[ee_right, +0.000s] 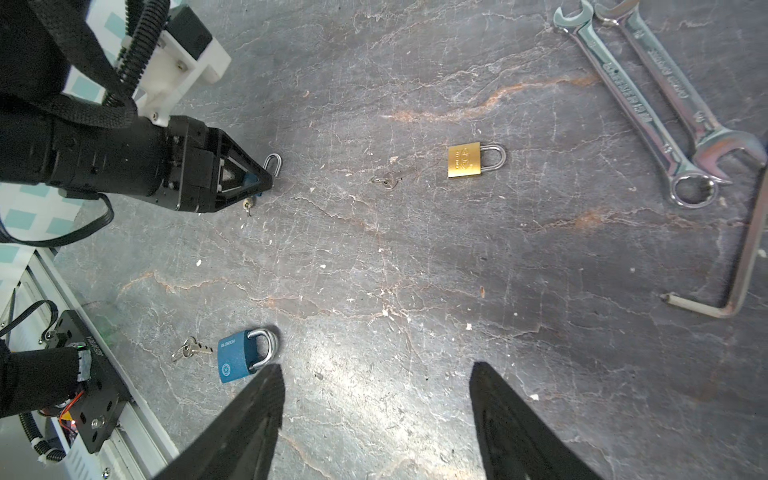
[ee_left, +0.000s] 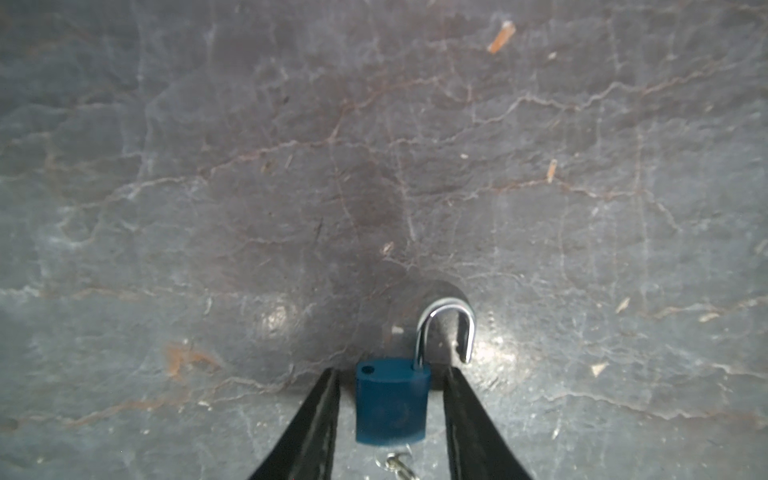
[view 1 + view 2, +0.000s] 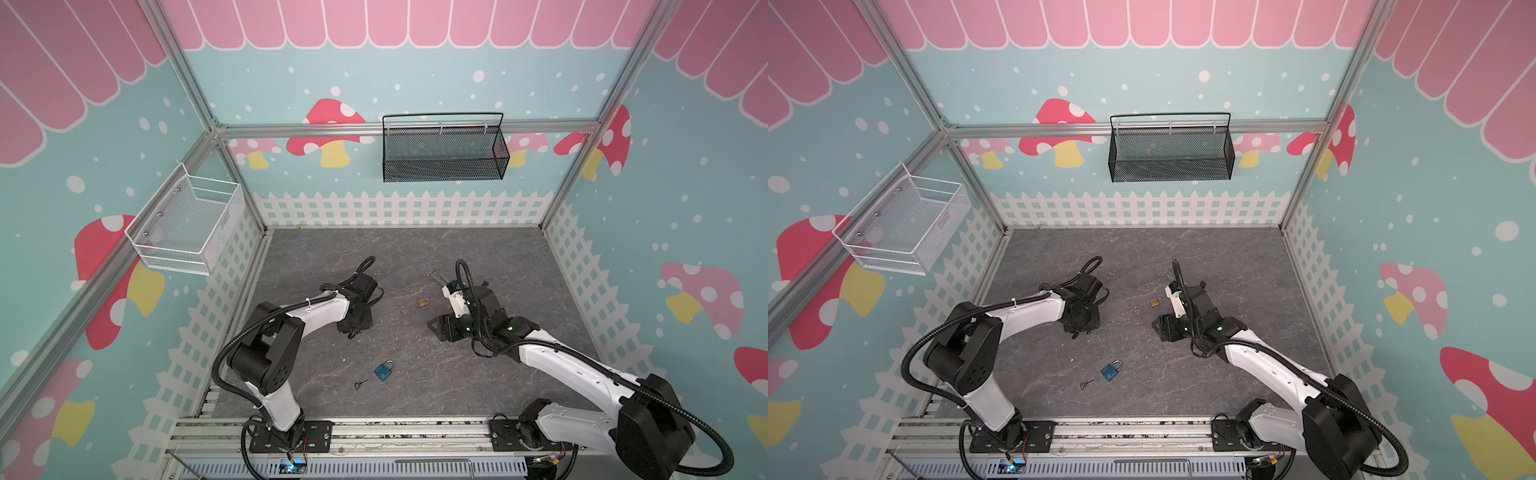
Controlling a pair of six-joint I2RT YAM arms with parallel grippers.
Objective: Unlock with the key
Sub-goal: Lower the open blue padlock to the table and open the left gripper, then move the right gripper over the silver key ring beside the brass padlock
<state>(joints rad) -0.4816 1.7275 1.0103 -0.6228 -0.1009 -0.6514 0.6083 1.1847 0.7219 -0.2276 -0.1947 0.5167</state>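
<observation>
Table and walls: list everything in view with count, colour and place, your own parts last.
table: 1, dark grey, centre.
blue padlocks: 2; front padlock near the table's front, open padlock between the fingers of the left hand.
brass padlock: 1, gold, mid-table.
keys: 3 sets, silver; key bunch beside the front padlock, loose key near the brass padlock, third key at the open padlock's base.
wrenches: 2, silver, behind the brass padlock.
hex key: 1, grey, beside the wrenches.
baskets: 2; white basket left wall, black basket back wall.
hands: 2, black; left hand, right hand, both open.

A blue padlock (image 3: 1111,371) lies just beside a key (image 3: 1086,385) on the table (image 3: 1246,266).
</observation>
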